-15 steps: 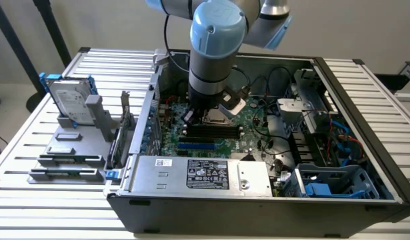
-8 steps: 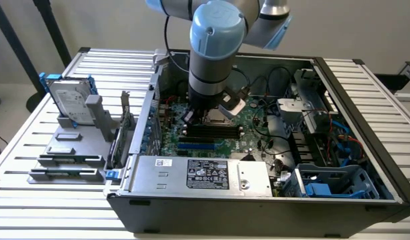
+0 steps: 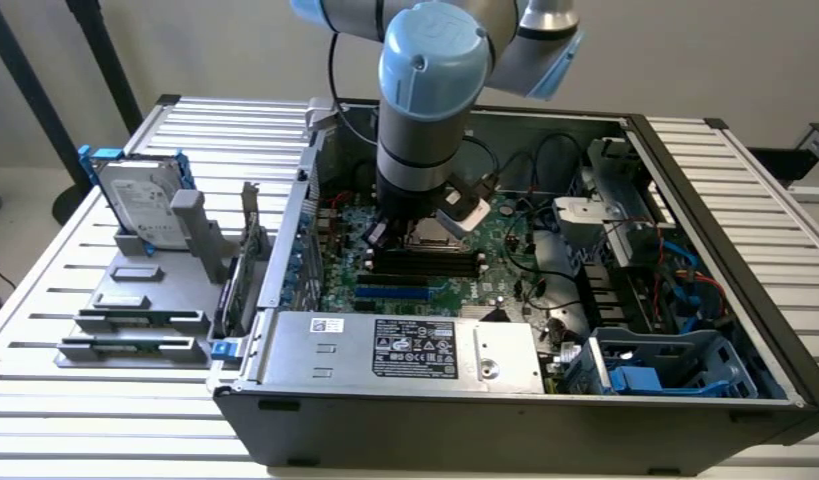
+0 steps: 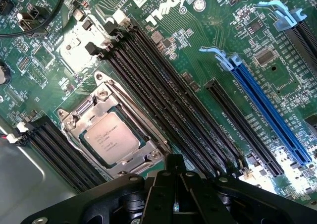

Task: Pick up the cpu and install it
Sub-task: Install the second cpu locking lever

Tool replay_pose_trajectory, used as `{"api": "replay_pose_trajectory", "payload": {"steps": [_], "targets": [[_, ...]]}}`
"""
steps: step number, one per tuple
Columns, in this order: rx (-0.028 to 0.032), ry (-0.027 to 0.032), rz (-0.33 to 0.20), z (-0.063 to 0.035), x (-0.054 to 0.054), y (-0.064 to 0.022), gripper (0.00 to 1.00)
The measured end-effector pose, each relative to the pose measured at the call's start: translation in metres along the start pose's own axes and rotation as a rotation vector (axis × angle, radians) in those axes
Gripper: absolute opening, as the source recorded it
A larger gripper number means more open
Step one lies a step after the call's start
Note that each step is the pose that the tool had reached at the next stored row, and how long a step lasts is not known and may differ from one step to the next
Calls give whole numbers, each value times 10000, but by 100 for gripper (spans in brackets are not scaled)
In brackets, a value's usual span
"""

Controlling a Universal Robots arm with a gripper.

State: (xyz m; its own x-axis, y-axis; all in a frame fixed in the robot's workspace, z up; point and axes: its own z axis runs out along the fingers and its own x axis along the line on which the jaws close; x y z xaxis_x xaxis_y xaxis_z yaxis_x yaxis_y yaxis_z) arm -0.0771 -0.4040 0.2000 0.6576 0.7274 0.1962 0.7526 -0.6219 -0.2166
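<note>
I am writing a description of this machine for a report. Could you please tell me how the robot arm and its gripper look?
The arm is made of silver-grey metal tubes with round light blue caps on the joints. A black cable runs beside it. The gripper is matte black, with angular plastic parts and small silver screws.

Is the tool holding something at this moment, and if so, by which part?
Nothing is held. The tool is shut and empty above the motherboard; the cpu already sits in its socket, apart from the tool.
</note>
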Motion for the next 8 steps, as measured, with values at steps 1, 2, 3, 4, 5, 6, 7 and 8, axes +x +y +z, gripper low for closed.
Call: {"api": "replay_pose_trajectory", "payload": {"steps": [1,2,3,4,5,6,7,8], "targets": [[-1,1,0,0,-1,-1,11],[0,2,0,1,-2,-2,11],[0,2,0,1,-3,-3,11],[0,1,0,1,-4,-4,11],[0,0,0,0,-6,-5,11],[2,2,0,0,-7,-5,11],[4,5,-1,0,-9,-5,11],[7,9,0,-1,-12,-4,11]]}}
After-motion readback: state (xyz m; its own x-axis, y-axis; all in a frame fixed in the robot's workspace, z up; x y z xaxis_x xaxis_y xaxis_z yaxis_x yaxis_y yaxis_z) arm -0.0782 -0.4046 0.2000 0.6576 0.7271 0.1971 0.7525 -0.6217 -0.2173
